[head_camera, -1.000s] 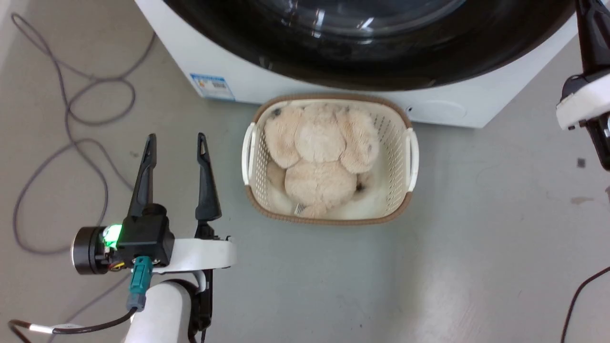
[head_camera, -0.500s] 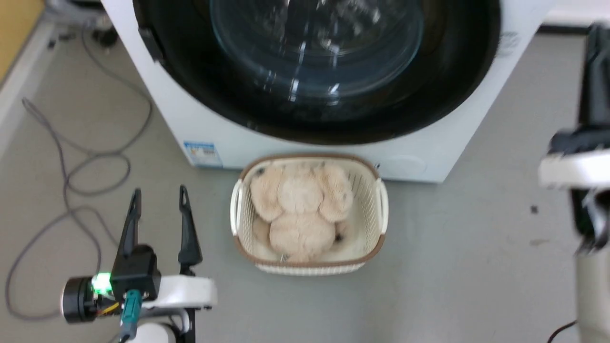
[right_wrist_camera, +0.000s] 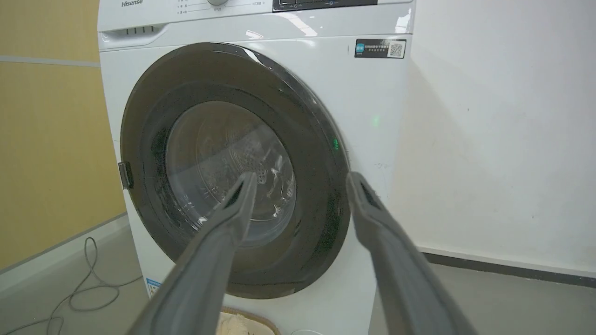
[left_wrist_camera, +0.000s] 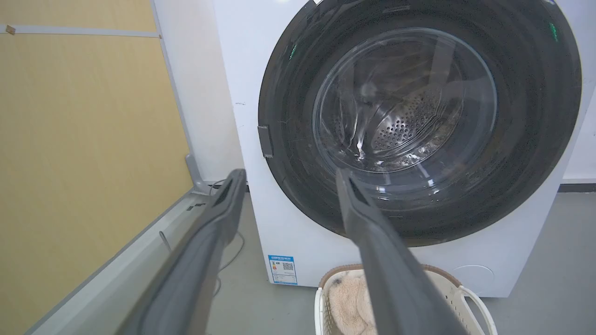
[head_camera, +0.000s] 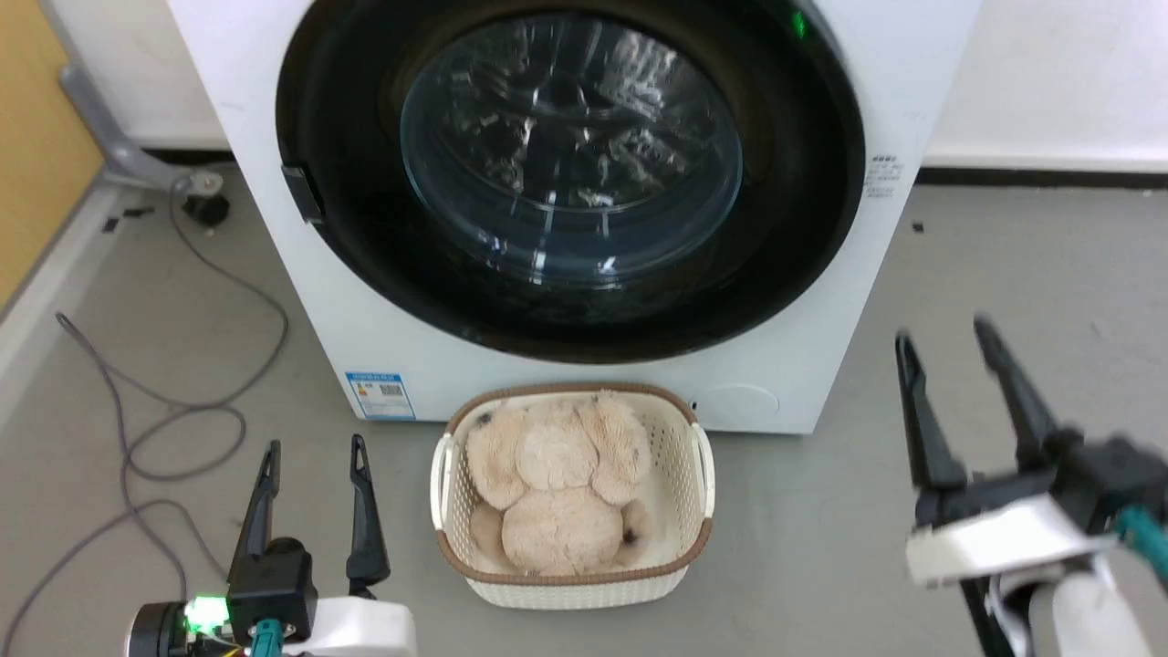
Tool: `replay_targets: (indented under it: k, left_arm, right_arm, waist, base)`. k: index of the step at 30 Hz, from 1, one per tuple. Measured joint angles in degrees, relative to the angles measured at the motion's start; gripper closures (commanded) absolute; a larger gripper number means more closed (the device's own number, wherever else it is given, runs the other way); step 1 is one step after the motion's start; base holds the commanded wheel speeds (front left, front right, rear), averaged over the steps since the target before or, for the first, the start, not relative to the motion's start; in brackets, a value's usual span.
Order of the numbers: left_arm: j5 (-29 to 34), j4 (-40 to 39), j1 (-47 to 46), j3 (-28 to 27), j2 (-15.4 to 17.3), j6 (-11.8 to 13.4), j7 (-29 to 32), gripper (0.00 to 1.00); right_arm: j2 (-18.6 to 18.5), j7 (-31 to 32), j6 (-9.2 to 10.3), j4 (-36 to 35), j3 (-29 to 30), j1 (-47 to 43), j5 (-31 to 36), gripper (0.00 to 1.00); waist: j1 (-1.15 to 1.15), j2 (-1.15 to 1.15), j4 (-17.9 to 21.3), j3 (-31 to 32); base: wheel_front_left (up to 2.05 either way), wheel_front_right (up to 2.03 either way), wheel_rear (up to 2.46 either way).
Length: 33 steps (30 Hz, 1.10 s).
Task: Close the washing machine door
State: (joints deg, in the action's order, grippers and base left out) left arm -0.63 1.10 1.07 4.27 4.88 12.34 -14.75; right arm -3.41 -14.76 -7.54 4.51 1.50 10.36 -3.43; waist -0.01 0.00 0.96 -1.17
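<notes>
Glossy black and round, the washing machine door (head_camera: pixel 570 173) lies flat against the front of the white washing machine (head_camera: pixel 803 365), its glass window covering the steel drum. The closing looks done, though it is not possible to tell whether the latch has caught. The left gripper (head_camera: pixel 315 447) and the right gripper (head_camera: pixel 944 333) hang low over the floor (head_camera: pixel 821 547), fingers spread and empty, well apart from the machine, with a basket (head_camera: pixel 704 474) holding a plush toy (head_camera: pixel 557 493) between them.
</notes>
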Motion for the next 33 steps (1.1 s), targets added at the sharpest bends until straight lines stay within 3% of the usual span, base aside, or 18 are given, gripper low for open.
replay_targets:
  k: [12, 13, 33]
  left_arm:
    - [0.0, -0.1, 1.3, 0.9, 0.5, -0.8, 0.0, 0.00]
    - [0.0, -0.1, 1.3, 1.0, 0.5, -0.9, 0.0, 1.00]
    - [0.0, -0.1, 1.3, 0.4, 0.0, -2.4, 2.1, 1.00]
  right_arm:
    - [0.2, 0.0, 0.01, -0.7, -1.7, -9.3, -5.4, 0.00]
    - [0.2, 0.0, 0.01, -0.7, -1.6, -9.3, -5.3, 1.00]
    - [0.2, 2.1, 0.01, -0.9, -1.7, -9.3, -4.5, 1.00]
  waist:
    - [0.00, 0.00, 0.1, 1.7]
    - [0.00, 0.00, 0.0, 1.8]
    - [0.00, 0.00, -0.1, 1.7]
  base:
    - [0.00, 0.00, 0.00]
    - [0.00, 0.00, 0.00]
    - [0.00, 0.00, 0.00]
